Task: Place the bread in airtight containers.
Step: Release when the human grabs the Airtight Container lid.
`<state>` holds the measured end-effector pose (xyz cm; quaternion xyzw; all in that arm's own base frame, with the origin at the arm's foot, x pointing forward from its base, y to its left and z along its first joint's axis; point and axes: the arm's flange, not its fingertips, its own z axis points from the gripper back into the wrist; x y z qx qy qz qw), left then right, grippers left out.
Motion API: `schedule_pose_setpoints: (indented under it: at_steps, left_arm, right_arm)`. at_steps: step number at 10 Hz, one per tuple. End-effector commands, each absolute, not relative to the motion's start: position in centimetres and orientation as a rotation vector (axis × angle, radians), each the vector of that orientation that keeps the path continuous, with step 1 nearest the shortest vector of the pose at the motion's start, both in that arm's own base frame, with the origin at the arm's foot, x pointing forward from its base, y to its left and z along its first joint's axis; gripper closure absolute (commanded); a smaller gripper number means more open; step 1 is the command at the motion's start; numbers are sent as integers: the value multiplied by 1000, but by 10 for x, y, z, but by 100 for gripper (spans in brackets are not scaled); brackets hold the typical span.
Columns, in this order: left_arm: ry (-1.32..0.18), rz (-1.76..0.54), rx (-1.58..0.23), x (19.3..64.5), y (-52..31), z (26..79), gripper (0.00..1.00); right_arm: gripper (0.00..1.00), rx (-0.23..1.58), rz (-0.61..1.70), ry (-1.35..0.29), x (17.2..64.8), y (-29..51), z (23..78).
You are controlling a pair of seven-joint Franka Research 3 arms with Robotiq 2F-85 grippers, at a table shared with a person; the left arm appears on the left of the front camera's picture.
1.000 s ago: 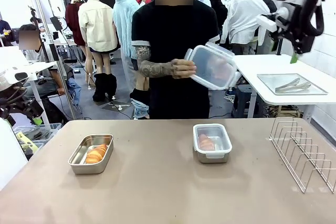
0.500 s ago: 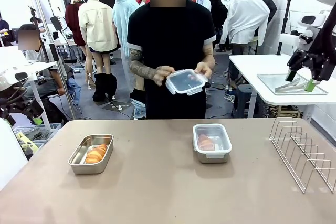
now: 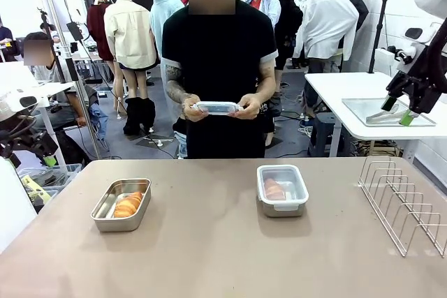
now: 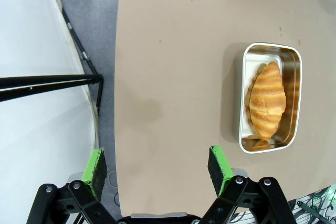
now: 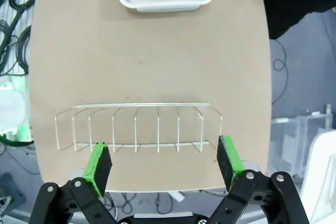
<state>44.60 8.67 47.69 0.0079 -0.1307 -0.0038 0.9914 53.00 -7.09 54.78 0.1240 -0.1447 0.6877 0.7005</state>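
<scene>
Both golden-brown ridged croissants are boxed: one lies in the uncovered shallow stainless-steel box on the left of the tan table, the other in the right steel box under its translucent plastic lid. The step in hand appears to be lidding the left box; the person's hands hold the remaining clear lid across the table. The left tool and right tool are released, empty and raised above the table, so the next move calls for seating that lid squarely.

Robotics lab w/ open floor: white worktables, loose floor cables, other staff seated nearby.
</scene>
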Motion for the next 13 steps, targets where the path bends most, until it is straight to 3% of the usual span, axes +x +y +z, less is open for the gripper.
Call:
schedule_pose_setpoints:
  at_steps: [1,13]
  left_arm:
    - [-260,-23,13,444,88,478,0]
    - [-260,-23,13,444,88,478,0]
  right_arm:
    - [0,322,1563,-298,530,-69,547]
    - [0,322,1563,-298,530,-69,547]
